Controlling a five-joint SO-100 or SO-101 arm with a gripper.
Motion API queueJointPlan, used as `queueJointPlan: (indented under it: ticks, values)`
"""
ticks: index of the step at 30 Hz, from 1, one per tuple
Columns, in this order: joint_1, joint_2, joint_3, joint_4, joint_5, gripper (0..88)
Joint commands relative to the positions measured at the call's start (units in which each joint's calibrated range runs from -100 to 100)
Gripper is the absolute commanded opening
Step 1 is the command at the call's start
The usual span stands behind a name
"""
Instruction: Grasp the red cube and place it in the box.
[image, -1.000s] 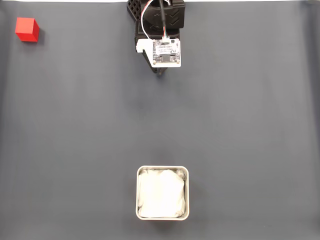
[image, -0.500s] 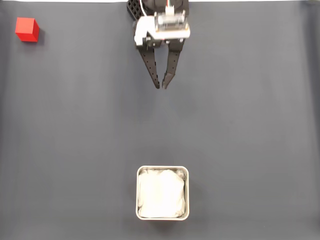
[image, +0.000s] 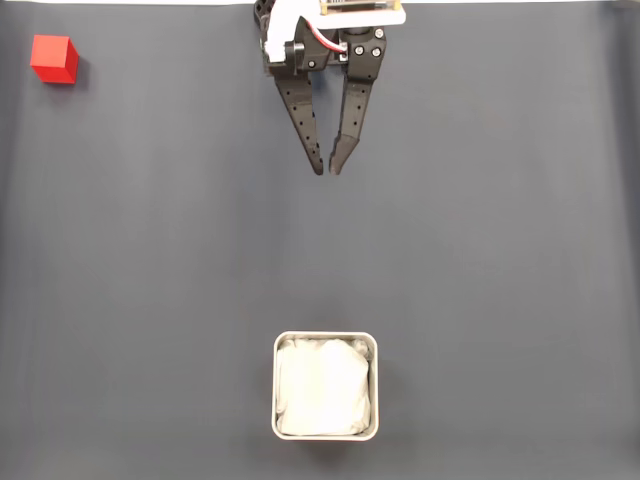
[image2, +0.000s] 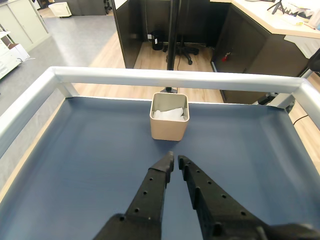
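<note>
Gripper (image: 327, 170) reaches in from the top edge of the fixed view, its two black perforated fingers (image: 301, 115) pointing down the picture and converging until the tips sit nearly together with just a thin gap between them. Nothing is held between those tips. The same hand shows in the wrist view (image2: 175, 161), rising from the bottom edge, the two fingers (image2: 150, 192) again drawn close, a narrow slit left between the tips, and the mat visible through it.

The red cube (image: 54, 58) sits well off to the left of the hand in the fixed view, near the top left corner, roughly level with the base of the fingers and far from the tips. It rests flat on the dark blue-grey mat (image: 480, 250), apart from everything else.

The box (image: 326, 386) lies straight ahead of the fingertips in the fixed view, well beyond them toward the bottom edge, almost in line with the gap between the tips. Its pale rim frames a white, wrinkled lining. In the wrist view the box (image2: 169, 125) stands upright directly past the tips, close to the far side of the mat, just short of a silvery rail (image2: 175, 77) that borders the table.
</note>
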Motion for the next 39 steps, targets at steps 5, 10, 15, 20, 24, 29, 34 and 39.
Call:
queueJointPlan:
  ticks: [5, 10, 15, 20, 24, 29, 34, 39]
  values:
    - [3.98, 9.02, -12.56, 4.92, 0.2, 0.0]
    - [6.19, 12.83, -17.12, 6.4, -0.2, 0.0]
    - [8.17, 15.43, -20.04, 7.47, -0.93, 0.0]
    - [10.23, 16.56, -20.77, 7.71, -1.61, 0.0]
    - [12.01, 16.91, -21.05, 8.12, -2.15, 0.0]
    - [14.78, 17.25, -21.05, 8.45, -2.69, 0.0]
    - [17.98, 17.6, -21.05, 8.45, -2.83, 0.0]
    - [21.03, 18.21, -21.05, 8.45, -3.03, 0.0]
